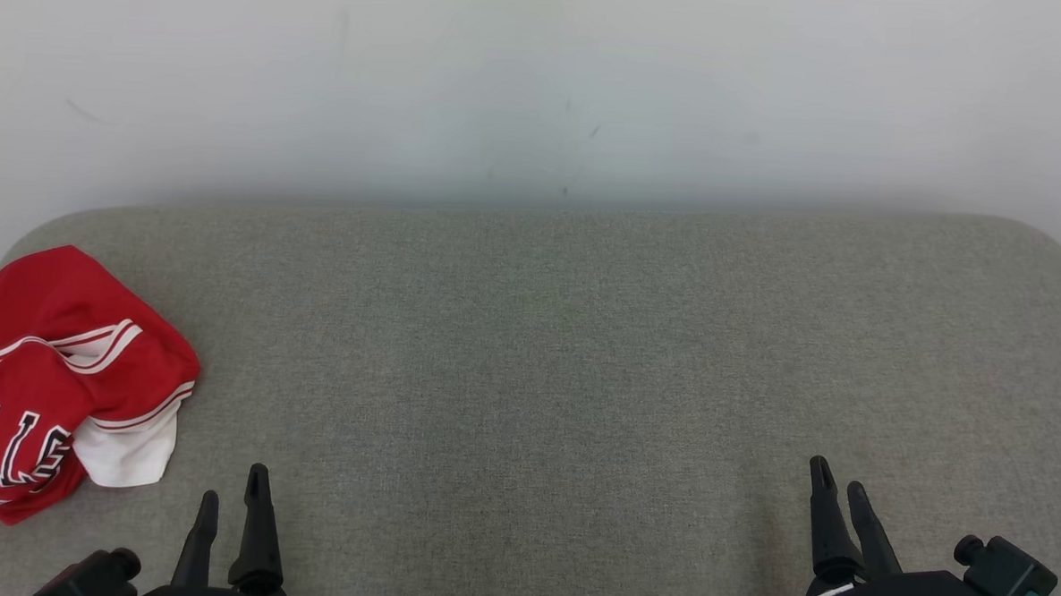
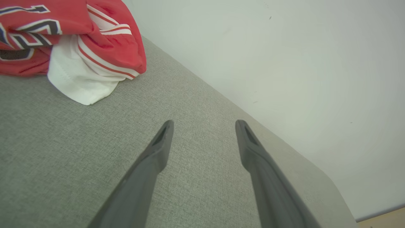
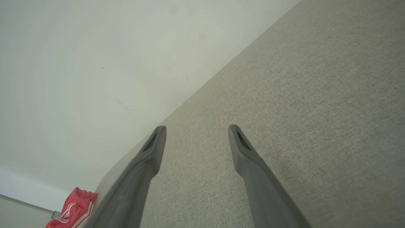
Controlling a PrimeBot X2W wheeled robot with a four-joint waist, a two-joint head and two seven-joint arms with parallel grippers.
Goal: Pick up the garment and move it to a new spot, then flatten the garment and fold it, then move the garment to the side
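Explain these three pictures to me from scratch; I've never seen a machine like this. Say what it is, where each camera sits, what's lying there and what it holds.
It is a wheeled robot with two arms. The wide picture comes from its head, looking down at a grey padded surface against a white wall. The other two come from cameras on its wrists, looking along each gripper's dark fingers. The left gripper and right gripper are both open and hold nothing. A crumpled red and white jersey lies at the robot's far left, untouched.

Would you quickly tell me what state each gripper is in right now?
Left gripper: open, holding nothing.
Right gripper: open, holding nothing.
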